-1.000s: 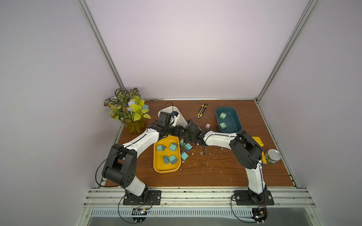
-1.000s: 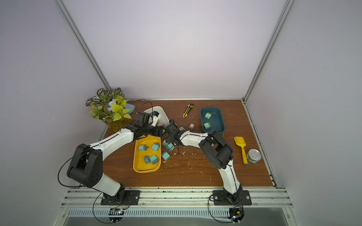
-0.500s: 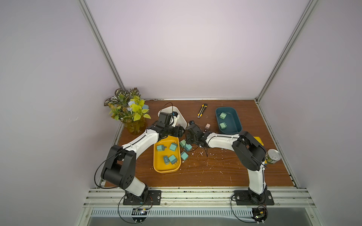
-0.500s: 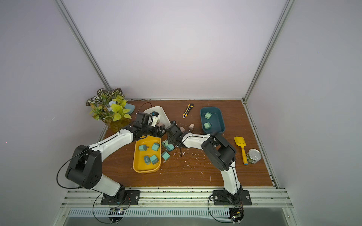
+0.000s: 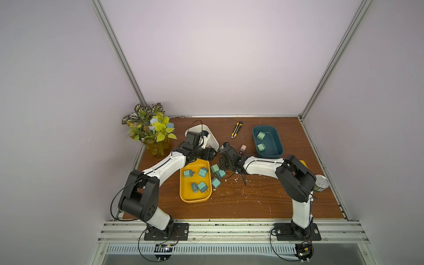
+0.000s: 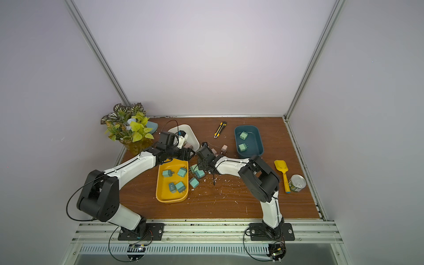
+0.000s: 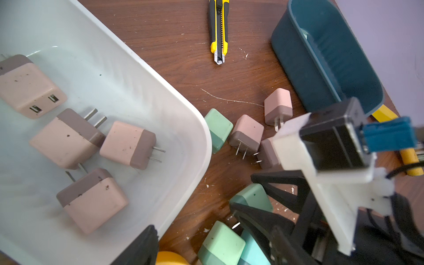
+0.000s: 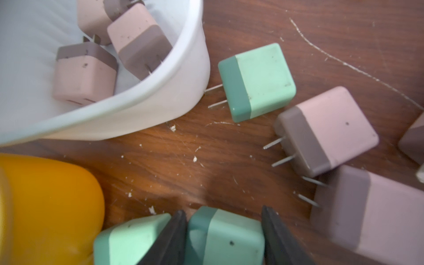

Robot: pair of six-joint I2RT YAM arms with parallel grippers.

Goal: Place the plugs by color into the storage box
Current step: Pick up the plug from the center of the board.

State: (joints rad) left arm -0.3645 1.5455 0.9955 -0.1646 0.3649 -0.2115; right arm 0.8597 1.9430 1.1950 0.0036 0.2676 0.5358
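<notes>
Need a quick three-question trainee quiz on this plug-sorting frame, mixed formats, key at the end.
1. True or false: the yellow bin holds pink plugs.
2. How many mint green plugs lie in the dark teal bin?
3. The right gripper is clamped on: A the utility knife; B a pink plug; C an unsorted mint green plug.
Key: 1 false, it holds teal-blue plugs; 2 two; 3 C.

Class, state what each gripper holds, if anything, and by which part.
The right gripper clamps a mint plug by its two opposite sides. The left gripper is open and holds nothing.
</notes>
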